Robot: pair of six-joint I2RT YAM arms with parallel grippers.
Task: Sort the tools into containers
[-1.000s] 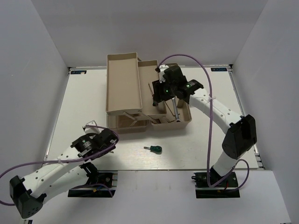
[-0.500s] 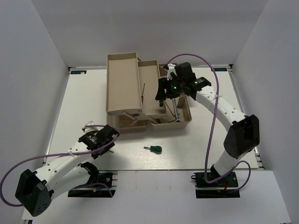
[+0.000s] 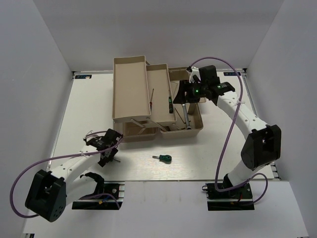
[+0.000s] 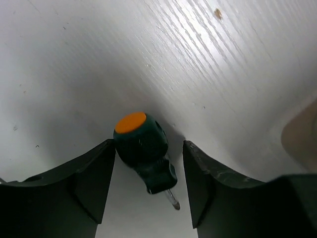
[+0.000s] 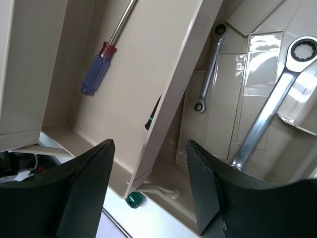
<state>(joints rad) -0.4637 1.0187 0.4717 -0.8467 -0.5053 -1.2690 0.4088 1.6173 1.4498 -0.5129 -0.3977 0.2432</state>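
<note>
The stubby green screwdriver [image 3: 162, 158] with an orange cap lies on the white table in front of the beige toolbox [image 3: 194, 130]. In the left wrist view it [image 4: 143, 156] shows between the spread fingers. My left gripper [image 3: 113, 150] [image 4: 149, 144] is open, empty and right over it. My right gripper [image 3: 181, 96] [image 5: 150, 144] is open and empty above the toolbox. A red-and-blue handled screwdriver [image 5: 96, 69] lies in the middle tray [image 3: 159, 74]. A thin black-green screwdriver [image 5: 153, 113] [image 3: 171, 105] shows half hidden behind that tray's wall. Two silver wrenches, one small [image 5: 208, 74] and one large [image 5: 275, 106], lie in the base.
A long beige tray [image 3: 130, 91] stands folded out at the left, with nothing in it. White walls close in the table on three sides. The arm bases sit at the near edge.
My right gripper has moved right, off the middle tray and over the base, uncovering the thin screwdriver. My left arm has folded back and the gripper has dropped slightly left.
</note>
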